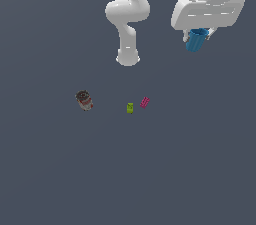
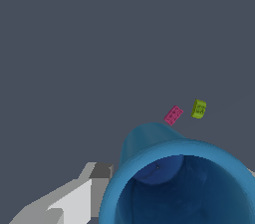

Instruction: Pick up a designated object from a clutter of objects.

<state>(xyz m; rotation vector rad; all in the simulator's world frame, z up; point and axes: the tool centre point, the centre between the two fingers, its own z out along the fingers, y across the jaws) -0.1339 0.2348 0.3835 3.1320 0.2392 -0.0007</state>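
I have the blue cup clamped in my tool, lifted well clear of the desk and well apart from the can, which lies far off toward the exterior view's left. The cup looks light, thin-walled and stiff, with a smooth skin I judge slippery; it hangs tilted, so the hold seems to be on its wall near the rim, and a pinch across that wall is where I would trust it. The green block and pink block sit close together, some way from the can. The fingers show below my hand's casing in the exterior view, and the wrist view cuts off the cup's rim and shows only one finger beside it.
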